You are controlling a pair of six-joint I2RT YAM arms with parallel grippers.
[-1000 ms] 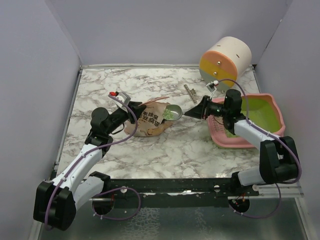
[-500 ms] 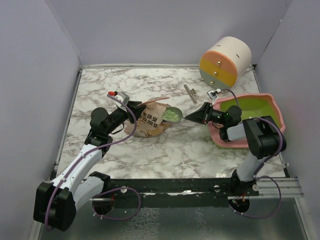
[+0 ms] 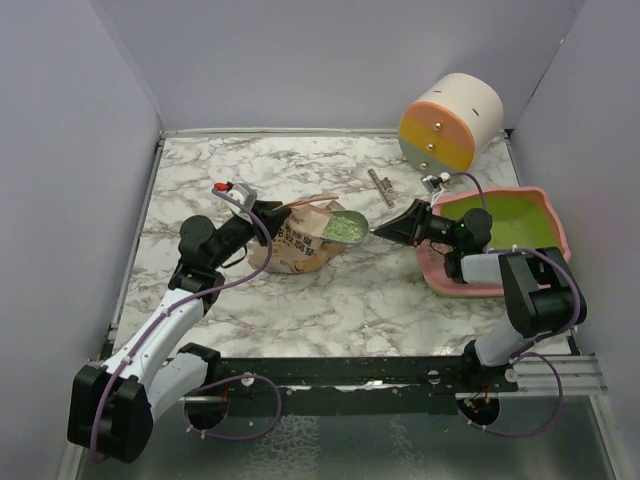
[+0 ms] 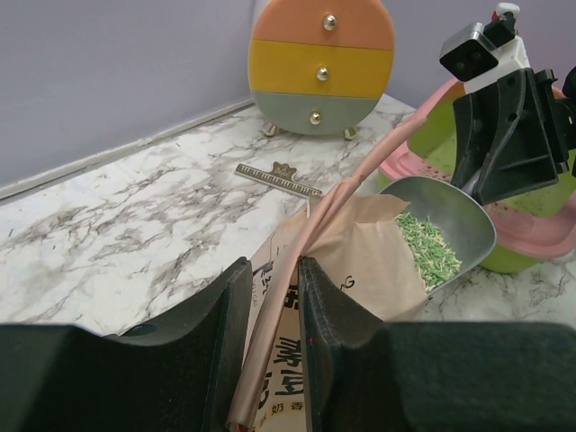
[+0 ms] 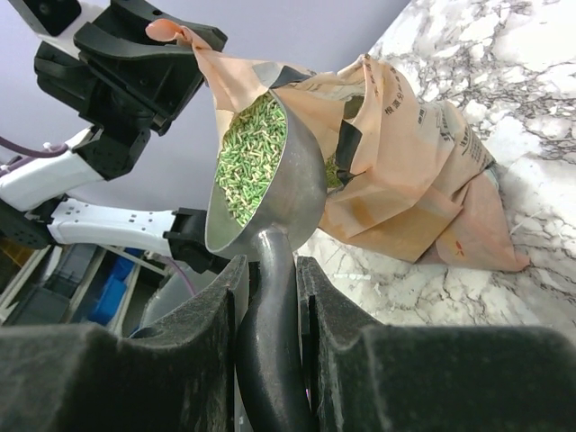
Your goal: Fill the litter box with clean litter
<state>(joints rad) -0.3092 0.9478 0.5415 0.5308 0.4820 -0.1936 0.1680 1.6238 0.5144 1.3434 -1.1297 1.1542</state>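
The pink litter box (image 3: 441, 273) with a lime-green inside stands at the right of the table; its rim (image 4: 540, 236) also shows in the left wrist view. A tan paper bag (image 3: 298, 243) lies at centre-left. My left gripper (image 3: 272, 212) (image 4: 274, 270) is shut on the bag's upper edge (image 4: 315, 225) and holds the mouth up. My right gripper (image 3: 385, 229) (image 5: 270, 261) is shut on the handle of a silver scoop (image 3: 347, 226) (image 5: 292, 193). The scoop hovers at the bag's mouth (image 5: 351, 117), loaded with clean litter (image 5: 247, 157) (image 4: 427, 247), green granules.
A round cream drum (image 3: 450, 125) (image 4: 319, 63) with orange, yellow and grey bands stands at the back right, behind the litter box. A small metal strip (image 3: 380, 186) (image 4: 279, 177) lies on the marble between bag and drum. Grey walls close in three sides.
The right arm's elbow has swung down and toward the near right, while the loaded scoop stayed at the bag's mouth, shifting slightly right. The left arm has hardly moved.
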